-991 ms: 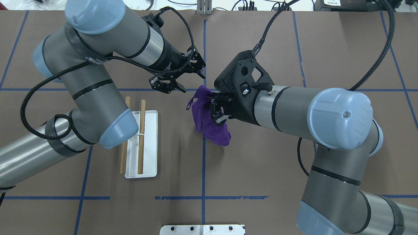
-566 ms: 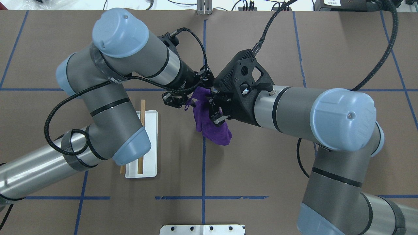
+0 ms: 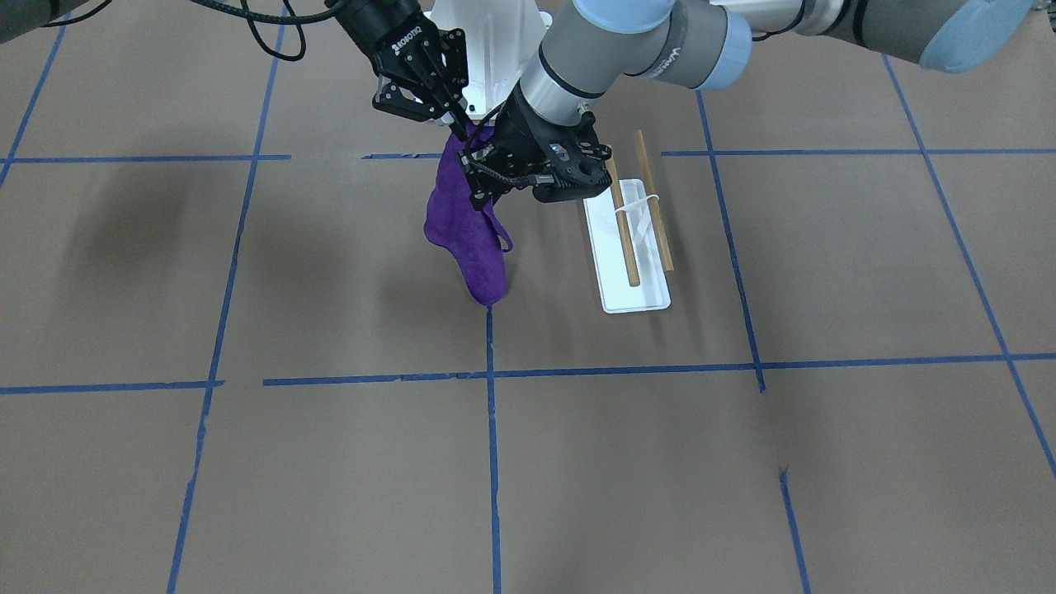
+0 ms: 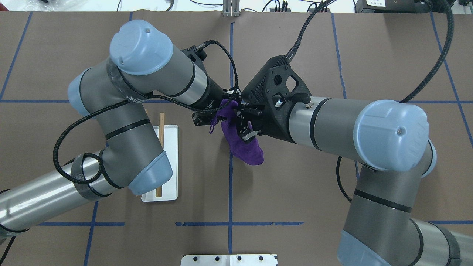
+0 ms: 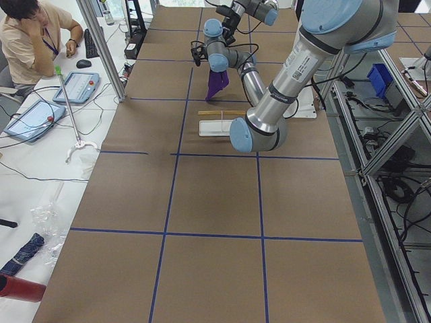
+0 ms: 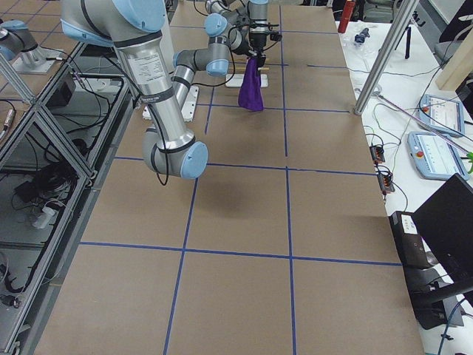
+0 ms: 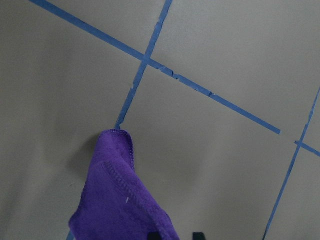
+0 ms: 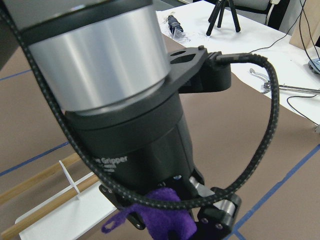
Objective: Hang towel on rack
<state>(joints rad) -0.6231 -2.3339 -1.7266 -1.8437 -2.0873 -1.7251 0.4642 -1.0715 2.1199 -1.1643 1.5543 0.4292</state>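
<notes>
The rack stood on the counter toward 9 o'clock of the towel in the overhead view, well apart from it. The left arm lay across it there, covering one dowel and part of the white base. Blue tape lines crossed the counter.

The right gripper had its fingers clamped on the towel's top edge. The cloth hung straight down, its lower tip at the counter or just above it; which could not be told. The left gripper sat at the towel's upper corner, fingers apart on either side of the cloth.

A second earlier the left gripper had stood clear of the towel toward 10 o'clock. It had since moved in, and the arm had swung over the rack, where both dowels had shown before. The right gripper and towel had hardly shifted.

From overhead, the right gripper's camera mount hid the clamped spot. The left wrist view cut off the fingertips at its bottom edge.
</notes>
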